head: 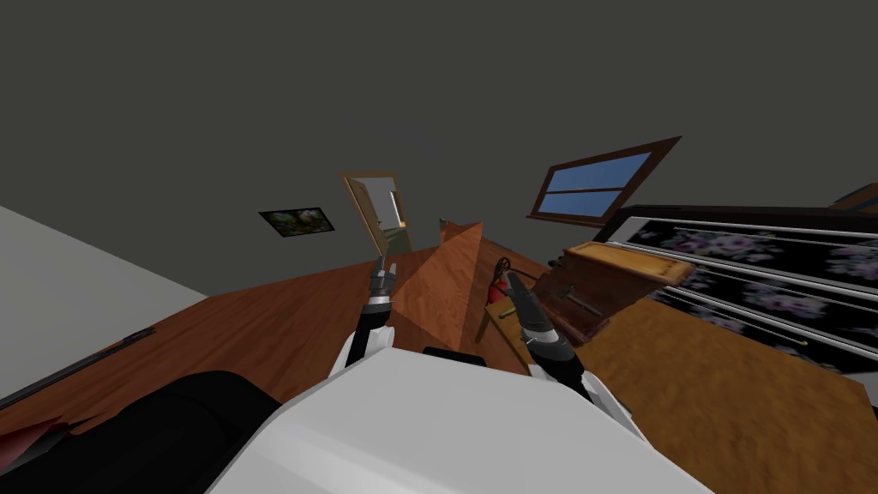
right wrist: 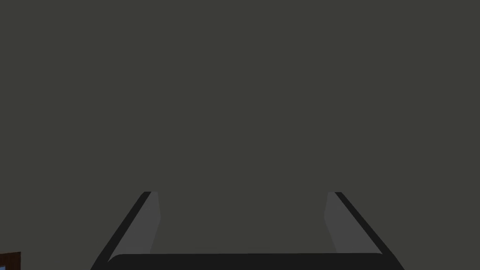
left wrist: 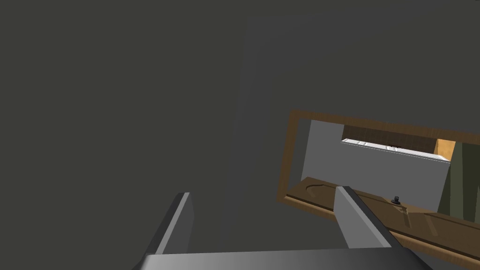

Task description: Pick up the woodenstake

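Head view: left gripper (head: 382, 273) and right gripper (head: 513, 279) both spread, empty. Slim dark object (head: 576, 298) lies on the desk (head: 617, 287) at right; whether it is the stake cannot be told.

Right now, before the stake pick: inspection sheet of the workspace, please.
Surface: wooden floor, tan desk top on the right.
Job's things: slim object on the desk at right, possibly the stake.
Clutter: wooden desk, small red object beside it.
Grippers: left gripper open, empty, pointing toward an open door; right gripper open, empty, facing a dark grey wall.
Cables: nothing seen.
Surroundings: window, wall picture, bed with dark floral cover.
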Motion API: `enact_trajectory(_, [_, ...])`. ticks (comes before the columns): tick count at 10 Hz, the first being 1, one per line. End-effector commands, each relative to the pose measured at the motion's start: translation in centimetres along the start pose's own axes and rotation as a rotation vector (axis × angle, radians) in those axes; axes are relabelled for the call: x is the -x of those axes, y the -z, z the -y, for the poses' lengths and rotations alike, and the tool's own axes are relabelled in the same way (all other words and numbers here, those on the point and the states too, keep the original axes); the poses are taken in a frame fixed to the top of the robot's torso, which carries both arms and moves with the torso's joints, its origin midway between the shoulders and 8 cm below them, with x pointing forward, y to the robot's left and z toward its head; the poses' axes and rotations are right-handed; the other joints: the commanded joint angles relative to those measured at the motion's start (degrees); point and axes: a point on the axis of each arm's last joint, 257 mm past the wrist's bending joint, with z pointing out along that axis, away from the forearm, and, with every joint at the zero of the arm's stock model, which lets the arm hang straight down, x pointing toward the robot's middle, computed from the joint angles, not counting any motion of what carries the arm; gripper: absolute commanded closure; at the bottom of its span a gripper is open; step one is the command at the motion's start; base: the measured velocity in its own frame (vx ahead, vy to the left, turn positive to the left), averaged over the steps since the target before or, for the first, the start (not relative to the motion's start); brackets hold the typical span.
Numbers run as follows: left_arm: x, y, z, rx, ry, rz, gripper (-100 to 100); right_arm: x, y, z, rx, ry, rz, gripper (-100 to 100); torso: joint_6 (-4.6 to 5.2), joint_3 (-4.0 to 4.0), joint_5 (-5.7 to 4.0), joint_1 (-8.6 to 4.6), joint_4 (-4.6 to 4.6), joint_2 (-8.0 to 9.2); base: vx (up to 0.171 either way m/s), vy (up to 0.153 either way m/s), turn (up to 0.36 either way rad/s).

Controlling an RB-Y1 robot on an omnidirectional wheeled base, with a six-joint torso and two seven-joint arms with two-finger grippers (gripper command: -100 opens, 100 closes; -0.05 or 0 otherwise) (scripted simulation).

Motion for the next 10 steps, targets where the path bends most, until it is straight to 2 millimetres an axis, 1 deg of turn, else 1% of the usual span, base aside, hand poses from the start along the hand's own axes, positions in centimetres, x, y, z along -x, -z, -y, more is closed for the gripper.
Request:
enact_trajectory(1, [0.0, 0.0, 0.0, 0.000, 0.000, 0.000, 0, -1.4, 0.6, 0.4, -0.002, 0.032, -0.055, -100, 0.00, 0.00, 0.00, 0.00, 0.00, 0.00, 0.006, 0.021, 0.020])
enact_trajectory(2, [0.0, 0.0, 0.0, 0.000, 0.000, 0.000, 0, -1.7, 0.6, 0.4, -0.001, 0.043, -0.065, -100, 0.00, -0.01, 0.00, 0.00, 0.00, -0.01, 0.005, 0.017, 0.012])
enact_trajectory(3, [0.0, 0.0, 0.0, 0.000, 0.000, 0.000, 0, -2.9, 1.2, 0.8, -0.004, 0.065, -0.111, -100, 0.00, -0.01, 0.00, -0.01, 0.00, -0.01, 0.008, 0.019, 0.029])
enact_trajectory(4, [0.0, 0.0, 0.0, 0.000, 0.000, 0.000, 0, -3.2, 1.2, 0.8, -0.004, 0.079, -0.124, -100, 0.00, -0.01, 0.00, -0.01, 0.00, -0.01, 0.006, 0.017, 0.010])
enact_trajectory(5, [0.0, 0.0, 0.0, 0.000, 0.000, 0.000, 0, -4.4, 1.9, 1.3, -0.008, 0.098, -0.170, -100, 0.00, -0.01, 0.00, -0.02, 0.00, -0.02, 0.009, 0.023, 0.031])
enact_trajectory(6, [0.0, 0.0, 0.0, 0.000, 0.000, 0.000, 0, -4.9, 2.0, 1.3, -0.007, 0.117, -0.187, -100, -0.01, -0.02, 0.00, 0.00, -0.01, -0.03, 0.011, 0.021, 0.018])
enact_trajectory(7, [0.0, 0.0, 0.0, 0.000, 0.000, 0.000, 0, -6.1, 2.8, 1.9, -0.011, 0.135, -0.236, -100, 0.00, -0.02, 0.00, 0.00, -0.01, -0.03, 0.016, 0.024, 0.032])
enact_trajectory(8, [0.0, 0.0, 0.0, 0.000, 0.000, 0.000, 0, -6.6, 2.9, 1.9, -0.010, 0.155, -0.255, -100, 0.00, -0.02, 0.00, 0.01, -0.01, -0.04, 0.013, 0.017, 0.017])
enact_trajectory(9, [0.0, 0.0, 0.0, 0.000, 0.000, 0.000, 0, -7.8, 3.8, 2.5, -0.015, 0.172, -0.305, -100, 0.00, -0.02, 0.00, -0.02, -0.01, -0.04, 0.016, 0.016, 0.040])
enact_trajectory(10, [0.0, 0.0, 0.0, 0.000, 0.000, 0.000, 0, -8.3, 4.0, 2.6, -0.013, 0.195, -0.327, -100, -0.01, -0.03, -0.01, -0.02, -0.01, -0.05, 0.018, 0.015, 0.023])
